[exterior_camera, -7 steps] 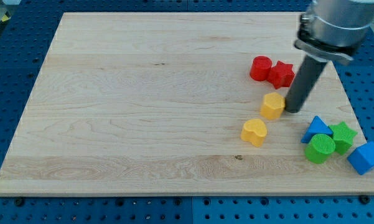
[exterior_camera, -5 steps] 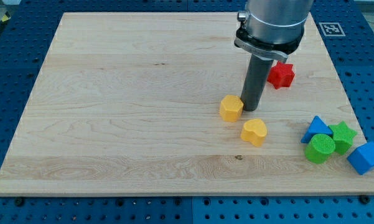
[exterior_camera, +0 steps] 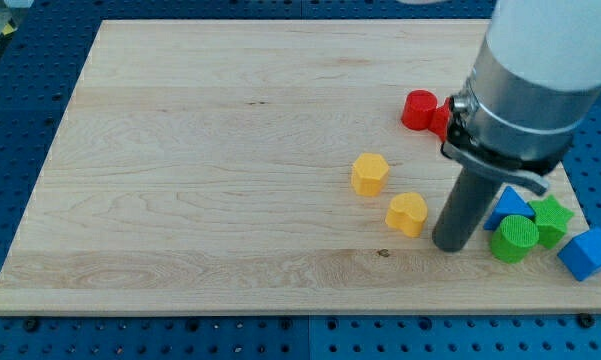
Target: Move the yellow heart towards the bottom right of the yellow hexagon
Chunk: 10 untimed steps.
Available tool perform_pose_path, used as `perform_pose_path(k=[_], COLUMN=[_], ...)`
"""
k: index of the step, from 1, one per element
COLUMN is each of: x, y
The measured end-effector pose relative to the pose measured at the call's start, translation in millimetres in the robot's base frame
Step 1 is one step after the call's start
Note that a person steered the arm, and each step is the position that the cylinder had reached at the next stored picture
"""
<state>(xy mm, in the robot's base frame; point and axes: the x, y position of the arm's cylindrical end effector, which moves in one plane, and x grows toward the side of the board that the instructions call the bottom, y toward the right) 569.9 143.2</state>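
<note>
My tip (exterior_camera: 450, 245) just right of yellow heart (exterior_camera: 407, 213), rod upright.

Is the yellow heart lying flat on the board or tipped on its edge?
Flat: the yellow heart shows its heart-shaped top face upward on the board, left of my tip.

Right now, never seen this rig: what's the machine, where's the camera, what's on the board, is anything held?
It is a robot arm ending in a plain dark rod, no pincer, so nothing is held; it only pushes blocks. There is one camera view, looking down at a slant on a wooden board. My tip rests just to the view's right of the yellow heart. The yellow hexagon sits up-left of the heart. A red cylinder lies at the upper right; a blue triangle, green cylinder, green star and blue cube cluster at the lower right.
</note>
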Motion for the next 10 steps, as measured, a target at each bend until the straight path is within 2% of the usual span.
perform_pose_path(k=[1,2,4,10], x=[12,-7,-24,-48], y=[-30,-44,-10,-37])
